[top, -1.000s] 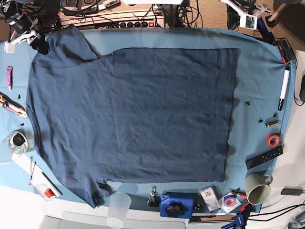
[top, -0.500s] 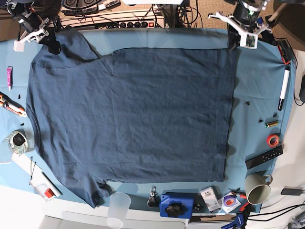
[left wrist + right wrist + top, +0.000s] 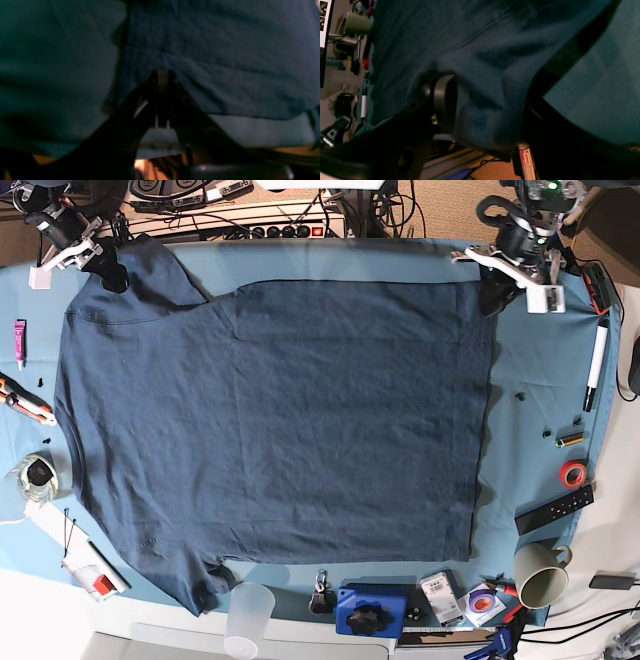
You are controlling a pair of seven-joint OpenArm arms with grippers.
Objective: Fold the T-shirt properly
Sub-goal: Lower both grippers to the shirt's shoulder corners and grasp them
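So the surface (image 3: pixel 540 360) with its light blue cover is mostly taken up by the T-shirt (image 3: pixel 280 420), which I've got lying flat with neither side folded in yet, collar end on the base view's left. My right tool (image 3: pixel 480 100) is spread wide around the far sleeve at that view's top-left corner, one finger (image 3: pixel 443 102) against the cloth. My left tool (image 3: pixel 492 295) sits at the far hem corner on the other side, shut but empty above the fabric edge.
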